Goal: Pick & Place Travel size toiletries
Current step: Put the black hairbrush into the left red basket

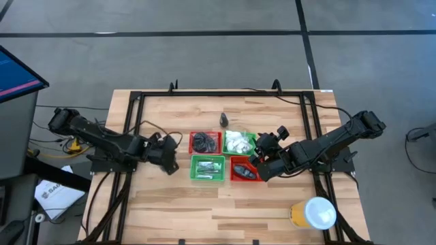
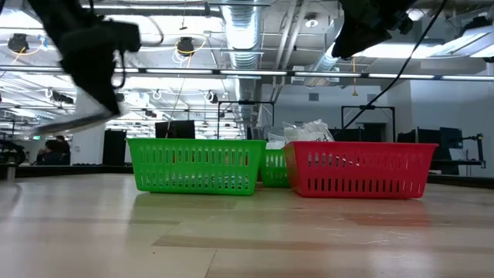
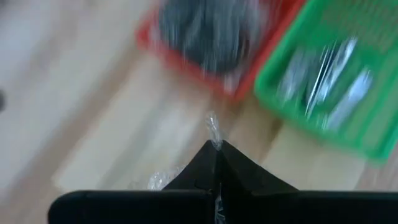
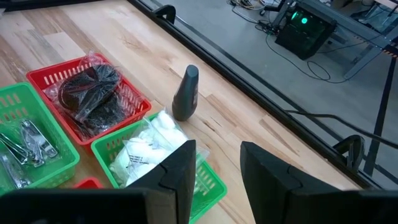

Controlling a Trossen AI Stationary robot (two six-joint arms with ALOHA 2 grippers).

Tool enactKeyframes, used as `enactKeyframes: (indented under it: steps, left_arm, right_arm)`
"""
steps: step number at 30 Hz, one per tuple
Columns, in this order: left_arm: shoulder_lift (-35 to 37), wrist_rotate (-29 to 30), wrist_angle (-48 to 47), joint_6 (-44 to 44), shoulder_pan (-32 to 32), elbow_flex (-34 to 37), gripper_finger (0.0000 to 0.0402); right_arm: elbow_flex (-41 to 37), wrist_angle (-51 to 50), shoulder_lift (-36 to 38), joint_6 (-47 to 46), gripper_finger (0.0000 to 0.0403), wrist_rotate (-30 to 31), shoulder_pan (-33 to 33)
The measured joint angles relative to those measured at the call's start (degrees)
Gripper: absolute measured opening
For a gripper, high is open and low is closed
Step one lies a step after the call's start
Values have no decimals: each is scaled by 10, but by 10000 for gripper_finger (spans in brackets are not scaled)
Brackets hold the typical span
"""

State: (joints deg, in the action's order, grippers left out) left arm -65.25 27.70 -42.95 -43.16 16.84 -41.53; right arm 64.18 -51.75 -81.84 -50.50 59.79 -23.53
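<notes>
Four mesh baskets sit together mid-table. The far red basket (image 1: 204, 141) holds black coiled pieces (image 4: 90, 93). White packets (image 4: 146, 149) fill the far green basket (image 1: 239, 143). Silver nail clippers (image 3: 323, 78) lie in the near green basket (image 1: 208, 168), and dark bottles in the near red basket (image 1: 245, 169). One dark mini bottle (image 4: 185, 93) stands upright on the table beyond the baskets. My left gripper (image 1: 167, 162) hangs left of the baskets, shut on a thin clear-wrapped item. My right gripper (image 4: 217, 171) is open and empty above the white-packet basket's right side. My left gripper pinches a thin item in crinkly clear wrap between its two shut fingers; a sliver of wrap (image 3: 214, 129) sticks out past the fingertips. The item (image 2: 73, 122) is lifted clear of the table and slants down below the fingers. The fingers hide which part they hold.
A large yellow tub with a white lid (image 1: 315, 212) stands near the table's near right corner. A black frame (image 1: 225, 94) runs around the far and side edges. Bare wood lies left of the baskets and along the near edge.
</notes>
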Motion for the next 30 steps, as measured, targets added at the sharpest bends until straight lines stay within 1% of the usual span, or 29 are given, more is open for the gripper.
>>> enactKeyframes:
  steps: [3, 7, 11, 14, 23, 30]
  left_arm:
    - [0, 54, 65, 42, -4, -7, 0]
    - [-4, 85, 181, 100, -22, -8, 0]
    - [-10, 93, 269, 156, -48, -8, 0]
    - [-20, 94, 309, 178, -68, -8, 0]
    - [-109, 99, 444, 241, -121, -8, 0]
    - [-165, 115, 480, 254, -153, -8, 0]
  right_arm:
    - [0, 0, 0, 0, 116, 0, 0]
    - [0, 0, 0, 0, 116, 0, 0]
    - [0, 2, 0, 0, 116, 0, 0]
    - [0, 5, 0, 0, 116, 0, 0]
    - [0, 11, 0, 1, 116, 0, 0]
    - [0, 10, 0, 1, 116, 0, 0]
